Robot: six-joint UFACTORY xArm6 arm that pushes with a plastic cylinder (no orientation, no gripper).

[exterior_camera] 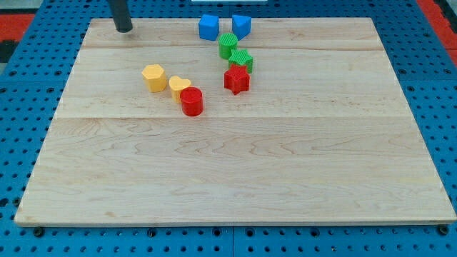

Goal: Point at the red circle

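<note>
While my tip [124, 29] is sitting at the top-left corner of the wooden board [235, 178], the red circle [191, 101] is lying well apart from it, toward the view's lower right, touching a yellow heart block [178, 87]. A yellow hexagon [153, 77] is sitting just left of those. Red star [236, 80], two green blocks [228, 45] [241, 60] and two blue blocks [208, 27] [241, 26] are clustering top-centre. No claw here, just a rod. Nothing is holding anything but the board.

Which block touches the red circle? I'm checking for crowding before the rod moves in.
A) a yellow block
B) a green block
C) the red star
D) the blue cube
A: the red circle sits right against a yellow block, while my tip is far away at the view's top left.
</note>
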